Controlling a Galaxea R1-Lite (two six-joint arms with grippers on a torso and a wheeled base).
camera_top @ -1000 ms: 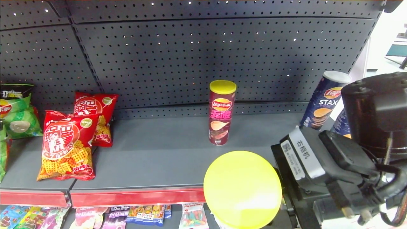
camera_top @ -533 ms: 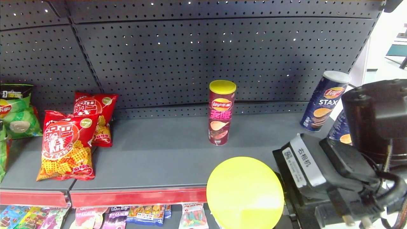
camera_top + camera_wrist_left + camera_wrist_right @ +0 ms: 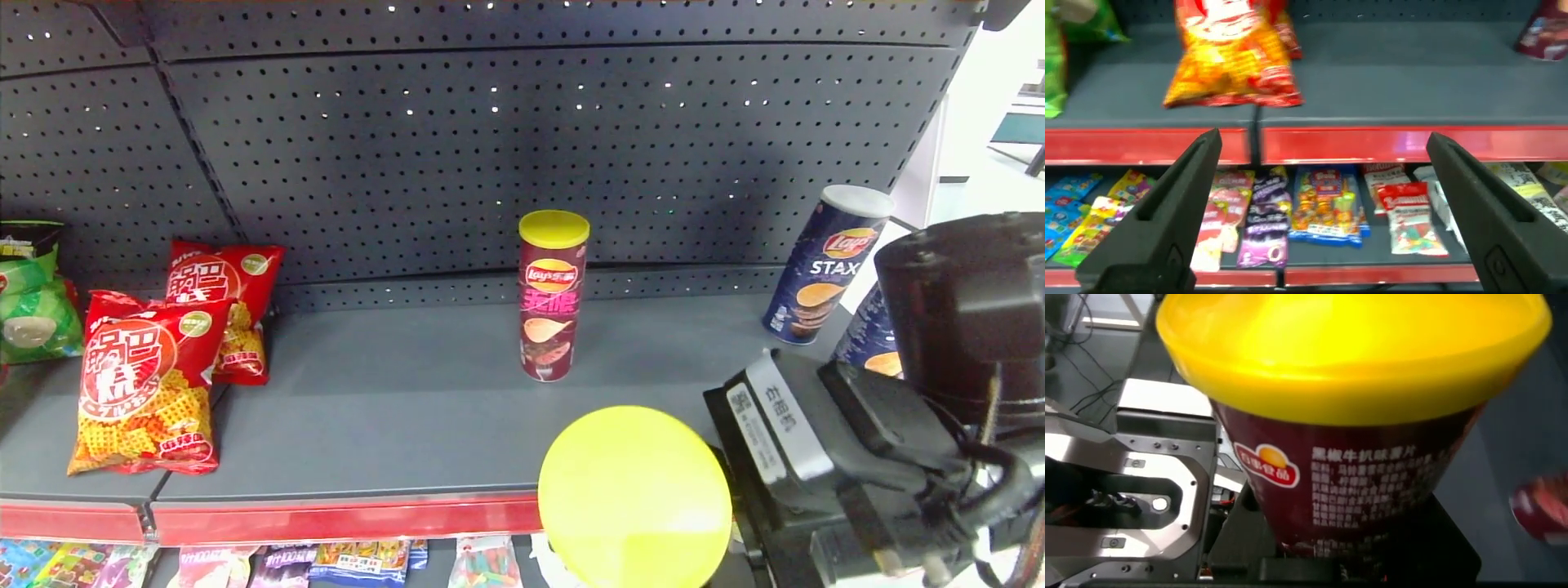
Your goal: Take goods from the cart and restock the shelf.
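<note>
Done so far: one dark red can (image 3: 553, 298) with a yellow lid stands up straight in the middle of the shelf (image 3: 392, 408).
Can in hand: a second can (image 3: 634, 498) of the same kind is up in the air at the near edge of the shelf, right of the middle. It is not set down yet.
Right gripper (image 3: 1364, 551): clamped on the bottom of the second can.
Left gripper (image 3: 1323, 139): fingers wide apart, holding nothing, low by the shelf front.
Neighbours: red snack bags (image 3: 143, 384) on the left, blue cans (image 3: 820, 273) on the far right.
Left to do: probably put this can down near the first one and let go. I cannot tell how much more waits in the cart.
</note>
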